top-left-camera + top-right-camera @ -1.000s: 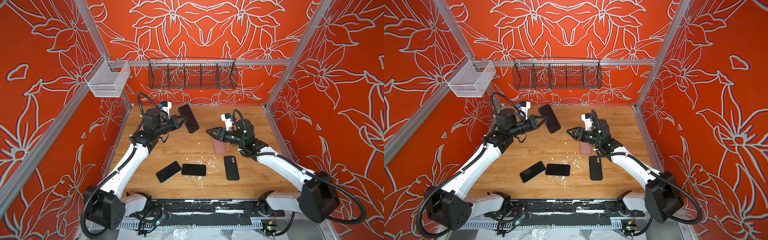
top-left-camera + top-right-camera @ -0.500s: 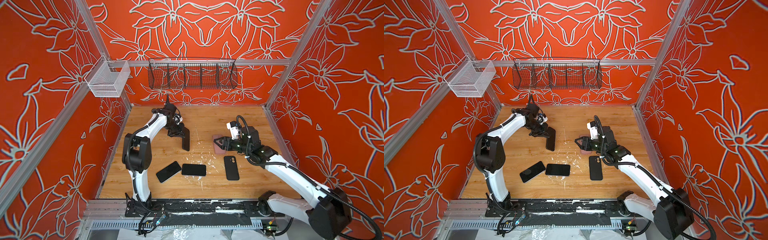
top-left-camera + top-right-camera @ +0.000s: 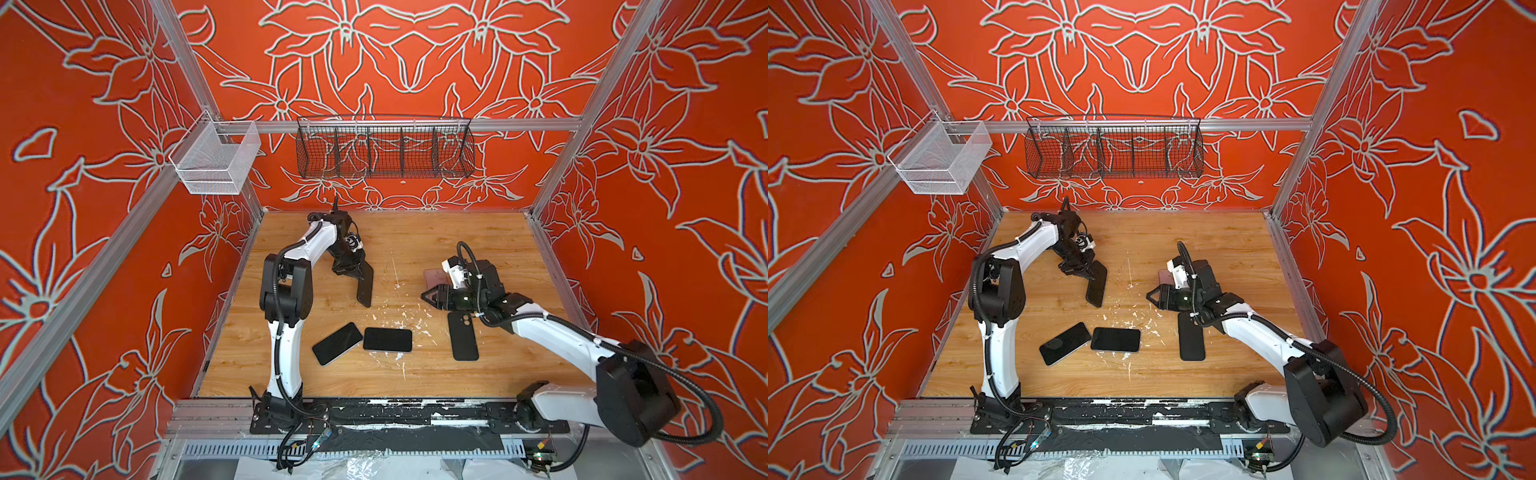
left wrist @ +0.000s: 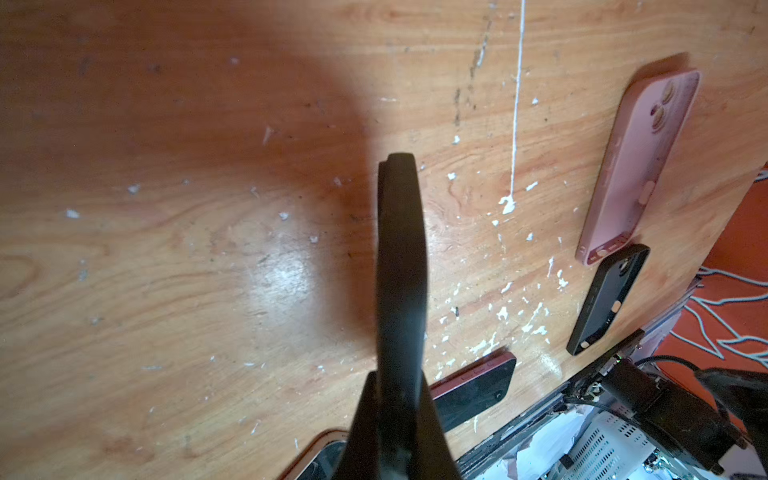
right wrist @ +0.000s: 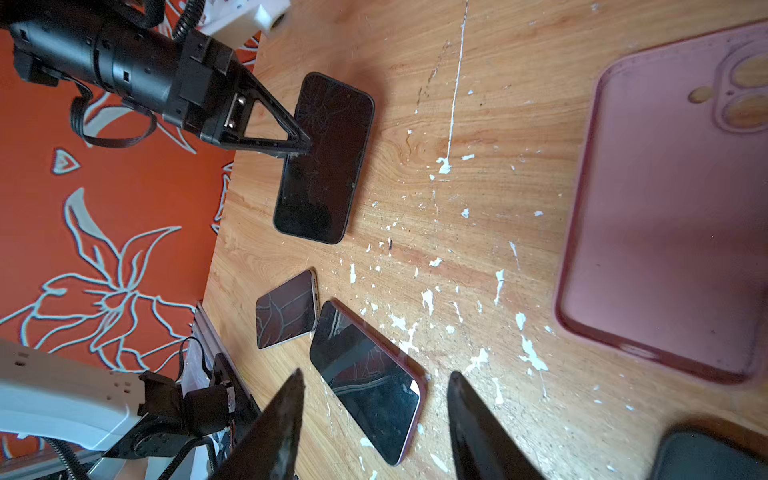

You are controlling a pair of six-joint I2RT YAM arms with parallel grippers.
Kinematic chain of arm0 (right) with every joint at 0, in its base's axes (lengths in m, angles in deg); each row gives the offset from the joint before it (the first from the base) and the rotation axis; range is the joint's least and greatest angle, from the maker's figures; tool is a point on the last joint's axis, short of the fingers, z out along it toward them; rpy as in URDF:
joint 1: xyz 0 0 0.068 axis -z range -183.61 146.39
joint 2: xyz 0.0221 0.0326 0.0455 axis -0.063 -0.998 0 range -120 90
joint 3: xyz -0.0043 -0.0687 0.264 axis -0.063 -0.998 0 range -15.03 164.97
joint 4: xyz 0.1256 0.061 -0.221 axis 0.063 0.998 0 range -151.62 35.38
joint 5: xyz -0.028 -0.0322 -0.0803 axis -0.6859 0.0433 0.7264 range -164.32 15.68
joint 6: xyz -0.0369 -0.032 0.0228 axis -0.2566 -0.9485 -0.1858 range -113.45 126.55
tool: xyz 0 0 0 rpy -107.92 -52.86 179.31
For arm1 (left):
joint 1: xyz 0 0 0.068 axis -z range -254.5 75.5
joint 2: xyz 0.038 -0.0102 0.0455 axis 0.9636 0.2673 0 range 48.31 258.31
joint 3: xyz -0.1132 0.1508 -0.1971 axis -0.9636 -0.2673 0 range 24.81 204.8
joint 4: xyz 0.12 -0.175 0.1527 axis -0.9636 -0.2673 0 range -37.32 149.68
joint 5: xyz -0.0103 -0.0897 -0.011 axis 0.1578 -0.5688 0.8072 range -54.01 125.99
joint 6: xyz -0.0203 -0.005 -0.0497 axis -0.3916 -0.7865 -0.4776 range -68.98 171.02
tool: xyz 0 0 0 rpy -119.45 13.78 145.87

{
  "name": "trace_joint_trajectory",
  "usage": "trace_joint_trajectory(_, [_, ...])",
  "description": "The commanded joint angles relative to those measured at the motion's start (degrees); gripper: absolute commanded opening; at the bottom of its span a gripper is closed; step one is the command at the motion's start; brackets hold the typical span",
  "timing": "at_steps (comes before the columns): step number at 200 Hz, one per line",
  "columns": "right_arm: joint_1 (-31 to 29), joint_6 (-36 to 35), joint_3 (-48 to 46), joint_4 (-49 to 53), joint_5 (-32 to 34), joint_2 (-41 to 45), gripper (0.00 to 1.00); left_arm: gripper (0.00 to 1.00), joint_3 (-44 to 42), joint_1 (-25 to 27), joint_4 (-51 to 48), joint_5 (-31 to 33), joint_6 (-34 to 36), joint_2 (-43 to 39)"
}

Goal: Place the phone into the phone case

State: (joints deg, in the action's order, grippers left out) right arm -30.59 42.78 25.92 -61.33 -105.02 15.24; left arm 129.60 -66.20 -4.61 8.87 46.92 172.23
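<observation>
Left fingers: pressed together on the middle of one long edge of a black phone, which hangs steeply below them.
Right fingers: apart, holding nothing, low over the table.
Phone's place: just off the table's centre toward 10 o'clock. I cannot tell whether its lower end touches the wood.
Pink case: flat, open side up, toward 2 o'clock, just behind the open fingers and well apart from the phone.
Black case: flat, toward 4 o'clock.
Spare phones: two, lying screen up near 6 to 7 o'clock, corners almost meeting.
Risk, slipping: the pinch sits on one long edge only, so I think the phone could swing or slide out on its way across.
Risk, seating: coming in this steep, it may catch the case's rim and push the loose case along unless the free fingers steady it.
</observation>
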Motion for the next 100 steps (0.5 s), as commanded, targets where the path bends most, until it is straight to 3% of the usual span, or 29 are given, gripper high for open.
trace_joint_trajectory(1, [0.2, 0.05, 1.45, -2.1, -2.85, -1.7, 0.56, 0.07, 0.51, -1.67, -0.09, -1.64, 1.49, 0.83])
trace_joint_trajectory(33, [0.2, -0.38, 2.99, -1.94, -3.98, -4.02, 0.56, 0.25, -0.14, -2.91, 0.36, 1.56, 2.45, 1.33])
trace_joint_trajectory(100, [0.29, -0.54, 3.87, -2.45, -5.21, -6.45, 0.56, 0.31, -3.72, -5.43, 3.9, 5.86, 0.63, 1.96])
